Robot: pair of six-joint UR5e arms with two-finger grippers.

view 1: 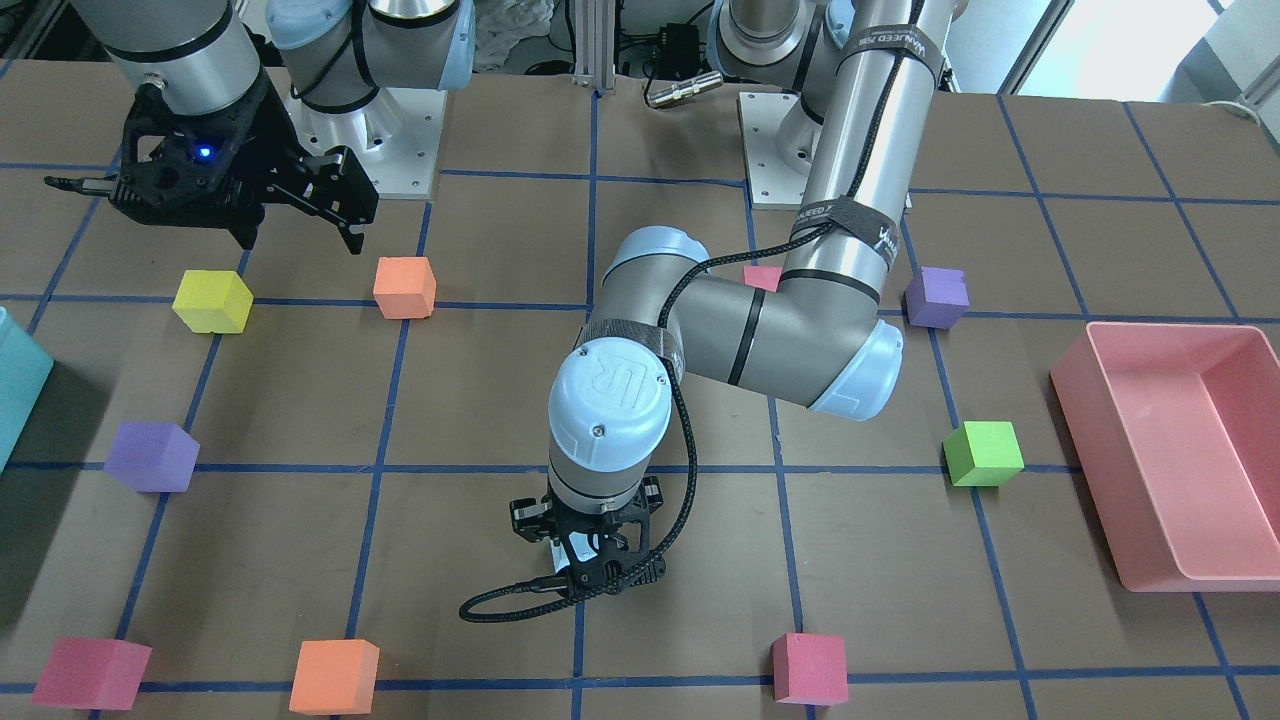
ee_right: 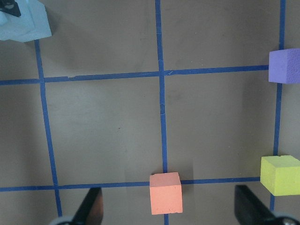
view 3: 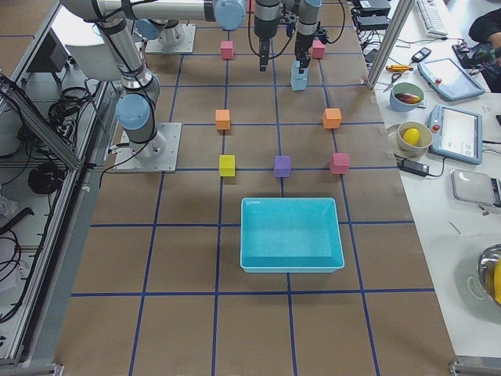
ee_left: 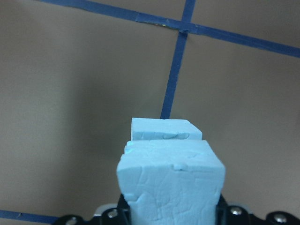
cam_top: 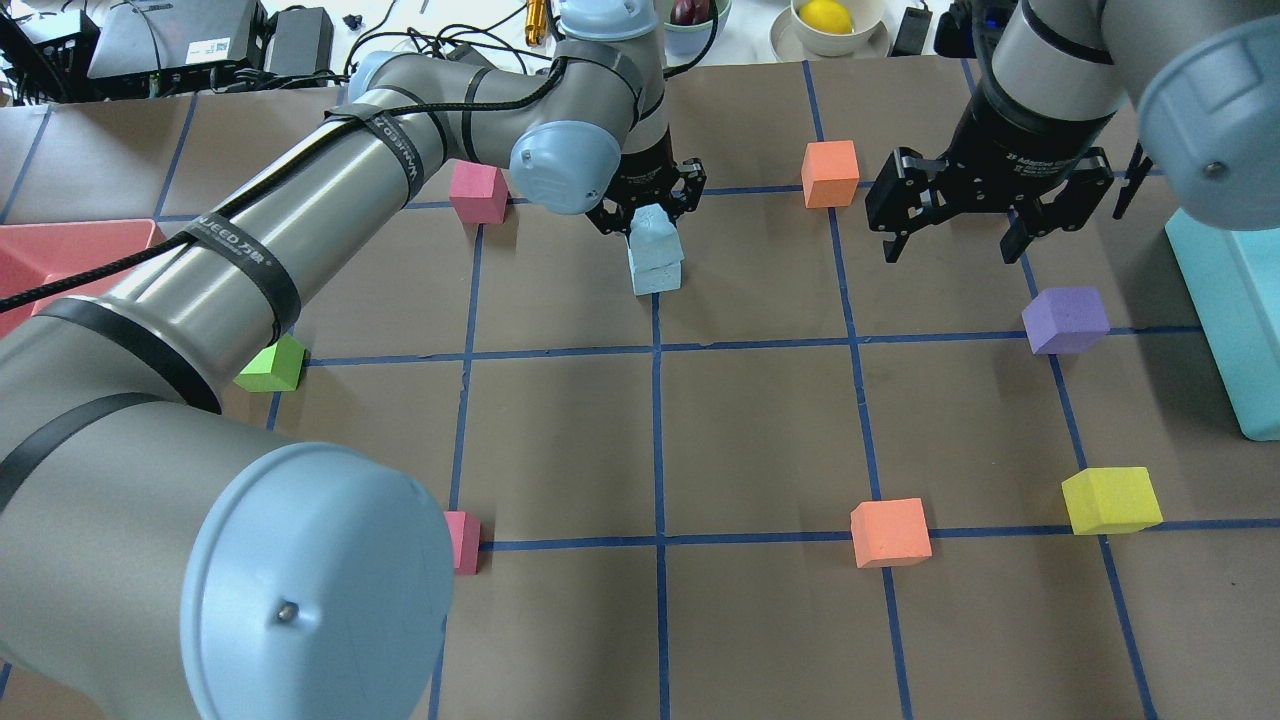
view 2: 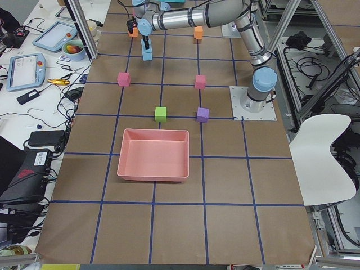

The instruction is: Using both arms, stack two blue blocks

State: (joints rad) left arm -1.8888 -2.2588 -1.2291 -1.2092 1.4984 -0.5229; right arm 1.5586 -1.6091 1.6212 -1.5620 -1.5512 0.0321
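Two pale blue blocks show in the overhead view, the upper one [cam_top: 655, 230] on top of the lower one [cam_top: 656, 273] and slightly offset. My left gripper [cam_top: 648, 205] is shut on the upper blue block, seen close up in the left wrist view [ee_left: 171, 180] with the lower block [ee_left: 164, 129] behind it. In the front-facing view the left gripper [view 1: 590, 560] partly hides the blocks. My right gripper [cam_top: 950, 240] is open and empty, hanging above the table to the right of the stack; it also shows in the front-facing view [view 1: 300, 230].
Around the stack are an orange cube [cam_top: 830, 173], a pink cube [cam_top: 477, 192], a purple cube [cam_top: 1066, 320], a yellow cube [cam_top: 1110, 500], another orange cube [cam_top: 890, 532] and a green cube [cam_top: 272, 365]. A teal bin [cam_top: 1225, 300] stands at the right, a pink bin [cam_top: 60, 250] at the left.
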